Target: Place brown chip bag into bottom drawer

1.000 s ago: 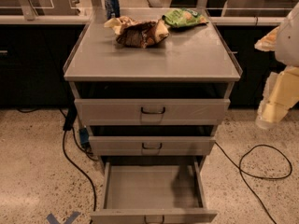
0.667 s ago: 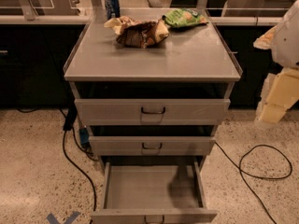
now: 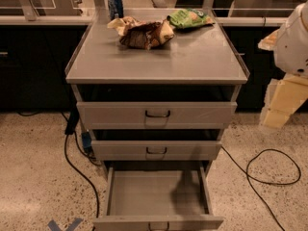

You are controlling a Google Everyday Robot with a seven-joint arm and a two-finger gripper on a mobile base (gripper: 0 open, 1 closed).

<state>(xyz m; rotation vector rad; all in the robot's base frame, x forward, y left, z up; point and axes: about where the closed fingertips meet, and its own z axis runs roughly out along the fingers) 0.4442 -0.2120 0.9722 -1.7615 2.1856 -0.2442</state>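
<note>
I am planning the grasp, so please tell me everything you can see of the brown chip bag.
The brown chip bag is a crumpled dark-brown foil packet with tan ends. It lies on the grey cabinet top, toward the back, between the blue can and the green chip bag; whether it touches them I cannot tell. Nothing grips it: the claw hangs at the far right, beside the cabinet.

bottom drawer (image 3: 144,196) open-topped | middle drawer (image 3: 192,150) overhangs rear | gripper (image 3: 284,102) right of cabinet (image 3: 159,61)
</note>
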